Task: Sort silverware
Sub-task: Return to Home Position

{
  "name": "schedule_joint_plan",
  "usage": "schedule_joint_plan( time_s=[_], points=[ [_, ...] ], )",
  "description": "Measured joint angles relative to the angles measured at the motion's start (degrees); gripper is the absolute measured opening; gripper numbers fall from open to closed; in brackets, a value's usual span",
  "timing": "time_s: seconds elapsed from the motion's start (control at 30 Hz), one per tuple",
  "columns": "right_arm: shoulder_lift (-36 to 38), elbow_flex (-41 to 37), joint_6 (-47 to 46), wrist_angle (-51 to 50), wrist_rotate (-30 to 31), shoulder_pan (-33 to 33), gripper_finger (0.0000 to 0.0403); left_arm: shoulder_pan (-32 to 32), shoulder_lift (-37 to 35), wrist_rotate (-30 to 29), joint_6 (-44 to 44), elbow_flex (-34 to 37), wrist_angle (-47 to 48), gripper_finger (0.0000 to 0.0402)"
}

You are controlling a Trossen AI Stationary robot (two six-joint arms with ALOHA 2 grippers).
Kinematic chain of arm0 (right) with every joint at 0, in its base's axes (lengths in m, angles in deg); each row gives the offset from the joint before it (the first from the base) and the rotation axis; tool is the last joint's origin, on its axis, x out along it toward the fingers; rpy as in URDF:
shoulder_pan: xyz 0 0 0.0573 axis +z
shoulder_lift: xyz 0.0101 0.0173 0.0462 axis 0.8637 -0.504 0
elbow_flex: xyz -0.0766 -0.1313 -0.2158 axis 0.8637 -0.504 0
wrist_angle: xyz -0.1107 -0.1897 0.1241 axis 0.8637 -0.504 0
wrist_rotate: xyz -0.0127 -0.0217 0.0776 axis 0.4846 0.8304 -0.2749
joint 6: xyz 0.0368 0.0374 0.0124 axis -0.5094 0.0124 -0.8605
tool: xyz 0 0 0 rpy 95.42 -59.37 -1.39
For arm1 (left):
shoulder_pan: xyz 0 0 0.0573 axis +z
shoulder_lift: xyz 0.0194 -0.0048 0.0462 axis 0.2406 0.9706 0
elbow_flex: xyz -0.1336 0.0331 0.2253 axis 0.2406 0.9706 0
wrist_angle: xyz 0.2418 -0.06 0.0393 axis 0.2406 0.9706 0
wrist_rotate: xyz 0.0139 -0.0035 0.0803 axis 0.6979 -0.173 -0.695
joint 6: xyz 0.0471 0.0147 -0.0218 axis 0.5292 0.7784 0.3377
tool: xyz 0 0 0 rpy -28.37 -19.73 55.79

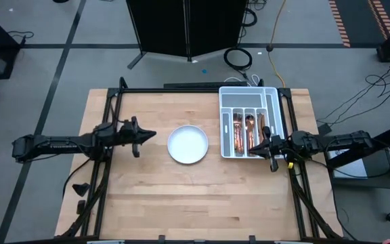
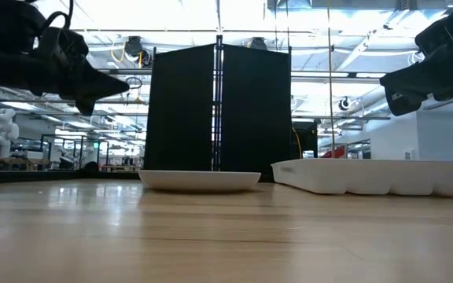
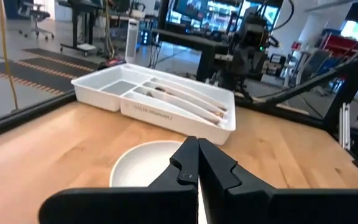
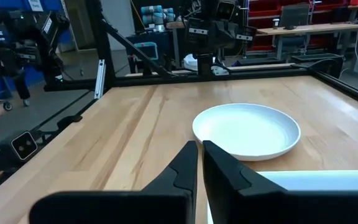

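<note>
While both hands hover closed, silverware (image 1: 244, 133) fills the tray (image 1: 272, 102).

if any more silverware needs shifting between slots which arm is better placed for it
Right, probably. The right tool hangs at the edge of the white tray holding the copper silverware, fingers together. The left tool sits beyond the empty plate, farther from the tray.

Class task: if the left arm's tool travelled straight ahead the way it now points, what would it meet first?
Probably the white plate: the left tool, shut, points at it, though raised, so it might pass above.
</note>
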Motion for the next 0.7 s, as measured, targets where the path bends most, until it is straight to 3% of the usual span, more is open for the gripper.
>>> schedule_joint_plan(
  time_s=[0.7],
  points=[
    [0.0,0.0,0.0,0.0,0.0,0.0,0.0015,0.0,0.0,0.2,0.0,0.0,1.1,0.0000]
  ],
)
